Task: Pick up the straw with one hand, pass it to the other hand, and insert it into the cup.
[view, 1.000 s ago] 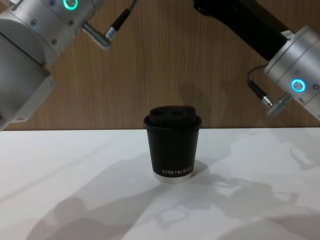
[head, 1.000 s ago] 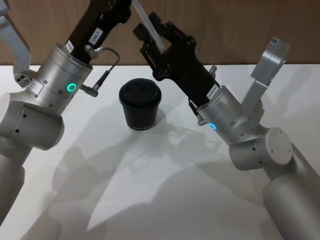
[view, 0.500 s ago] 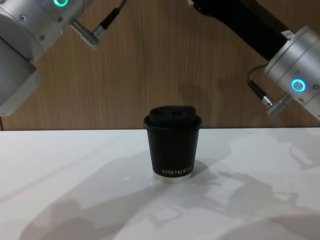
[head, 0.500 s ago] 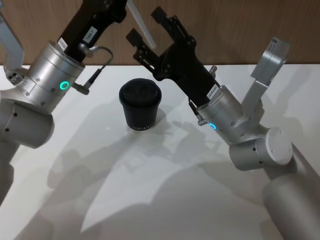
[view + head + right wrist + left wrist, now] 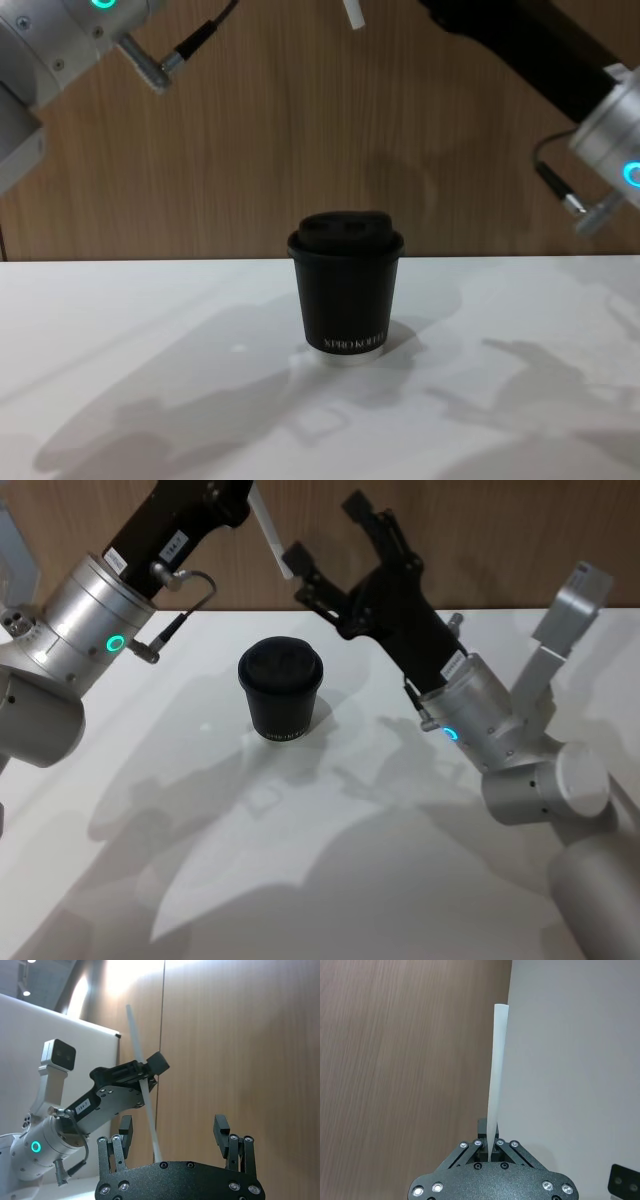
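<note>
Straw (image 5: 495,1085) clamped in left pincer (image 5: 490,1147), apparently above cup (image 5: 281,690); right pincer (image 5: 172,1126) spread apart nearby.

A smooth white worktop (image 5: 90,300) is crossed by soft grey shadows (image 5: 170,410). Behind its far edge stands a wall (image 5: 280,130) of brown wood panelling with upright grain, and a thin vertical seam (image 5: 161,1035) runs down it. Beside the wall, a white partition (image 5: 55,1022) rises under small ceiling lights (image 5: 26,993).

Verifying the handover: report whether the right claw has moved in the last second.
Yes. Against the cup, the right claw has shifted rightward, away from the straw, and is open.
</note>
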